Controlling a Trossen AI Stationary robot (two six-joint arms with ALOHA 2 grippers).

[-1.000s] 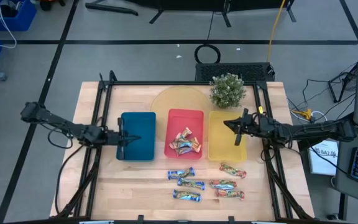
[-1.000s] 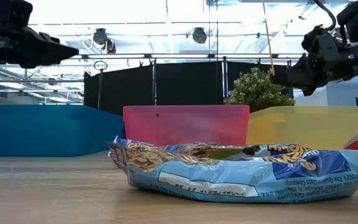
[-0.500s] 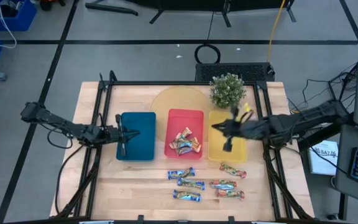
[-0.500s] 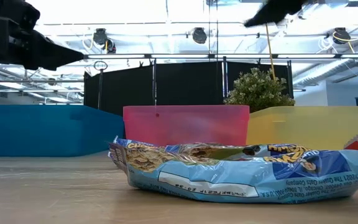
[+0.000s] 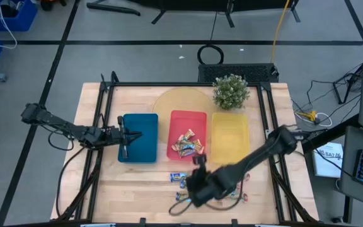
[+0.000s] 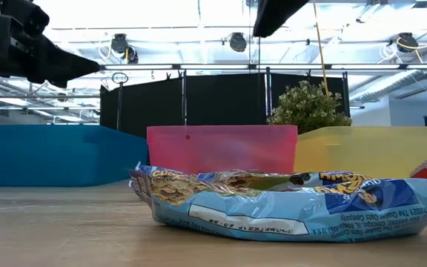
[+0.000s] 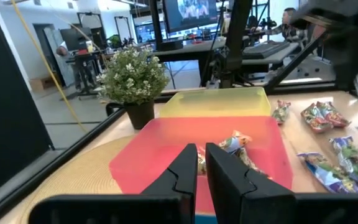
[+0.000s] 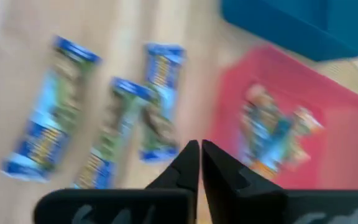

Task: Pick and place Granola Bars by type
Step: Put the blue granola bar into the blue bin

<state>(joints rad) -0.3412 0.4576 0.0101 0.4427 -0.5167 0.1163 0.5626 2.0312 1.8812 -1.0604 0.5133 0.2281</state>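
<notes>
Three blue-and-yellow Granola Bars [image 5: 183, 177] lie on the wood in front of the red tray [image 5: 177, 120]; they also show in the right wrist view [image 8: 160, 106]. One fills the low view [image 6: 288, 204]. Red-green bars [image 5: 236, 172] lie to their right, partly hidden by my right arm. Several gold/tan bars [image 5: 188, 144] lie in the red tray. My right gripper [image 5: 199, 162] hangs shut and empty above the blue bars, by the red tray's near edge [image 8: 201, 146]. My left gripper [image 5: 126, 137] is slightly open and empty over the blue tray [image 5: 145, 129].
The yellow tray [image 5: 229, 135] stands right of the red one. A potted plant [image 5: 230, 91] and a round mat [image 5: 175, 101] lie behind the trays. A black frame [image 5: 169, 84] runs round the table. People and screens show beyond the table in the left wrist view.
My right gripper has swung from above the yellow tray toward the table's near edge and left, and now hangs over the blue bars in front of the red tray. My left gripper has kept nearly still. No bar has moved.
</notes>
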